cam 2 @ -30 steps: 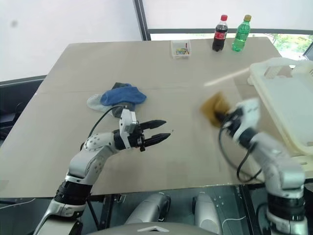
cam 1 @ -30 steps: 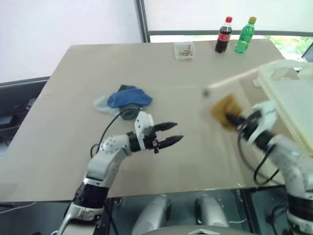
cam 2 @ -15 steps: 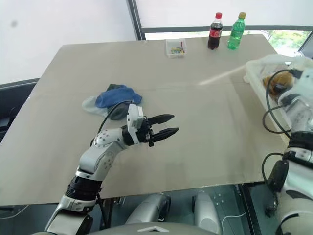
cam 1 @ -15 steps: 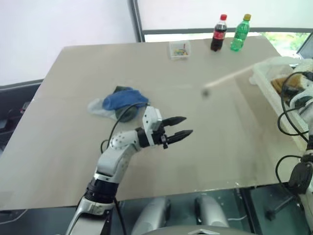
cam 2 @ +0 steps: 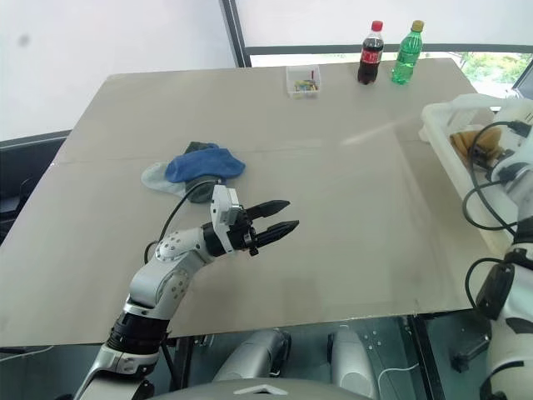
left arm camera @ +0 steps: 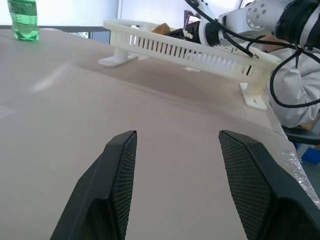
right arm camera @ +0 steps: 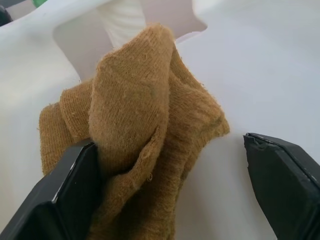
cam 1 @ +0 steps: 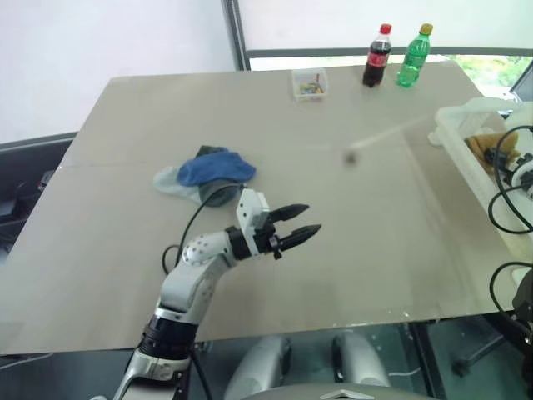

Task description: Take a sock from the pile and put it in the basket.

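The pile [cam 1: 206, 171] of blue, grey and pale socks lies on the table left of centre. My left gripper [cam 1: 313, 218] hovers open over the bare table just in front of the pile, pointing right, with nothing between its fingers [left arm camera: 122, 165]. At the right edge stands the cream-white basket [cam 1: 454, 125]. My right gripper [right arm camera: 170, 145] is inside it, open wide. A mustard yellow sock [right arm camera: 135, 150] hangs crumpled above the basket's floor [right arm camera: 260, 60] between the fingers, clinging to one finger.
At the far edge of the table [cam 1: 375, 233] stand a cola bottle [cam 1: 376, 57], a green bottle [cam 1: 414, 57] and a small clear box [cam 1: 311, 85] with colourful bits. Cables hang off my right arm by the basket.
My right arm swung right with the mustard sock from over the table into the basket, and its fingers opened. The left gripper has stayed in place.
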Action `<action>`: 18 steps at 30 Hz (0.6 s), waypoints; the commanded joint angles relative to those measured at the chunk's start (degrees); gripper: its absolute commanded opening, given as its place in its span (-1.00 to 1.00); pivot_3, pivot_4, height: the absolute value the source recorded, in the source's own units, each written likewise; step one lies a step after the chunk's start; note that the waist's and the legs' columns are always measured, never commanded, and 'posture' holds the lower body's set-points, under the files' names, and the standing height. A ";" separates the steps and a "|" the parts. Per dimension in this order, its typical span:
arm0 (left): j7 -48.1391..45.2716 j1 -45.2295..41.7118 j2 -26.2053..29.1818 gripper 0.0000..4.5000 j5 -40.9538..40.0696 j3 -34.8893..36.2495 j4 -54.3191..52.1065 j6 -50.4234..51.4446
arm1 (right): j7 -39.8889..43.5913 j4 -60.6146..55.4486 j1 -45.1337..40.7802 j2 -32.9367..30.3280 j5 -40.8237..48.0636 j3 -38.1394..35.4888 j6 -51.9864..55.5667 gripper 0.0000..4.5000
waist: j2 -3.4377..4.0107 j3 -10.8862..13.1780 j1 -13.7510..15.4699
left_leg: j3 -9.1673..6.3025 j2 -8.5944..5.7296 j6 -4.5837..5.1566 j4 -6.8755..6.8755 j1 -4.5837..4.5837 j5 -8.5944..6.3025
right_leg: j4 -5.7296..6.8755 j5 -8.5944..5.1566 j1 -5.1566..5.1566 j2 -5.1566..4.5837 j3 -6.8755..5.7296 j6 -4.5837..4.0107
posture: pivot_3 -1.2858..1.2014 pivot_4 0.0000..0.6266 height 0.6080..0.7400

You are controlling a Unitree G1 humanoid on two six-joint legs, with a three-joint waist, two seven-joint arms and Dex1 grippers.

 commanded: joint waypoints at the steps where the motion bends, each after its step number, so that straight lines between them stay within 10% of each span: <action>1: -1.46 -0.65 0.23 0.22 -3.18 1.44 -1.80 0.79 | -1.17 -14.38 5.65 -1.30 3.58 -3.94 8.68 0.99 | 0.01 -0.01 0.16 | 0.01 0.00 0.00 0.01 -0.01 0.00 | 0.00 0.00 -0.01 0.00 0.00 0.00 | 0.03 -0.52 0.83; 10: -2.62 -3.01 0.76 0.22 -2.23 1.01 1.23 -0.51 | -10.58 -30.14 8.17 7.57 18.55 -23.38 24.60 0.99 | 0.04 -0.02 -0.40 | 0.09 0.02 0.01 0.06 0.01 -0.01 | 0.12 0.03 -0.03 0.02 0.01 0.05 | 0.03 -0.52 0.83; 18: -0.37 -3.22 1.72 0.22 0.23 2.07 1.48 -1.88 | 2.99 -52.38 22.34 8.16 20.69 -16.84 13.70 0.99 | 0.09 -0.04 -0.18 | 0.03 0.02 0.06 0.08 -0.10 -0.04 | 0.03 0.02 -0.09 0.03 -0.01 0.05 | 0.03 -0.52 0.83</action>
